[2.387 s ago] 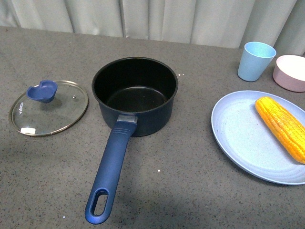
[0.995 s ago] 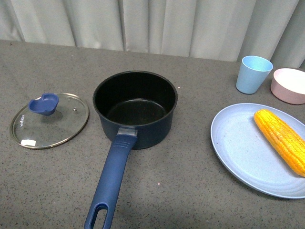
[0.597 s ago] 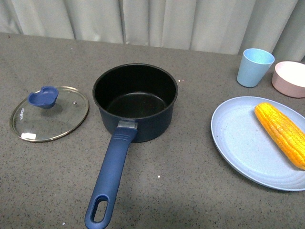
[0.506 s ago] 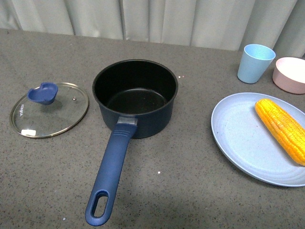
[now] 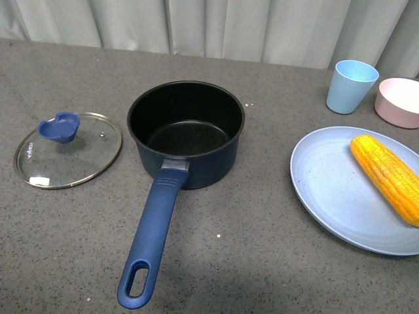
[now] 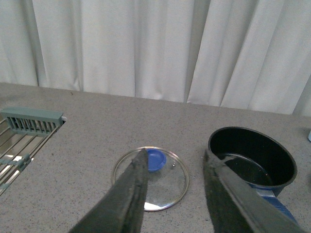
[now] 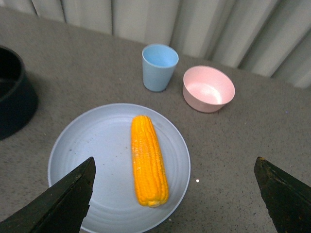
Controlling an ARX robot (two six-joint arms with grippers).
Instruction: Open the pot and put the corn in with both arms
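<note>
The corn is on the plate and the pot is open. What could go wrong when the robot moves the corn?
The corn is round and lies on a smooth plate, so it might roll or slip from the open right pincer. The pot has a long handle sticking out toward the robot, so a pincer could knock it.

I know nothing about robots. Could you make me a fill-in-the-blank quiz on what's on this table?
The yellow-orange corn cob lies on a round plate coloured pale ____.
The dark navy pot contains ____.
The round glass lid lies on the pot's ____ side, seen from the robot.
The small bowl beside the light blue cup is ____.
Missing words: blue, nothing, left, pink.
</note>
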